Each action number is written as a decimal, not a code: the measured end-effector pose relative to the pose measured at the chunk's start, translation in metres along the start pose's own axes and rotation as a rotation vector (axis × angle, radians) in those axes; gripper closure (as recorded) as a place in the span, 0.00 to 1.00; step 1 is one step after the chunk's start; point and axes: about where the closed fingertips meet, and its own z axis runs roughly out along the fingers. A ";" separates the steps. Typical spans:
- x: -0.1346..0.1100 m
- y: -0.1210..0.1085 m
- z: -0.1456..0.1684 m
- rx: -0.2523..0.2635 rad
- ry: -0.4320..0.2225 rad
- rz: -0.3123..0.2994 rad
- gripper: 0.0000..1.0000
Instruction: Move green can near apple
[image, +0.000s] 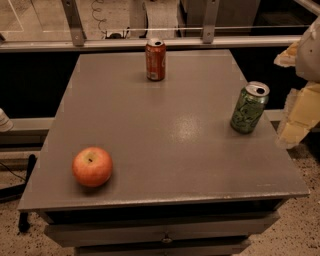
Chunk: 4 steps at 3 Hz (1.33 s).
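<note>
Standing upright near the right edge of the table (165, 150), the green can (249, 108) looked light, thin-walled and slick, so a mid-body grasp seemed best. The gripper (299, 112) hung just beyond that edge; it was open.

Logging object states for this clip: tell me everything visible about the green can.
The green can looks metal: green with pale swirls, and a silver top with its tab opening showing. It stands upright near the right edge of the grey table, touching only the tabletop. The hand is just right of it, beyond the table edge, apart from it.
</note>
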 end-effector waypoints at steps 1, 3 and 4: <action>0.000 0.000 0.000 0.000 0.000 0.000 0.00; 0.009 -0.025 0.006 0.061 -0.060 0.031 0.00; 0.024 -0.051 0.015 0.109 -0.138 0.097 0.00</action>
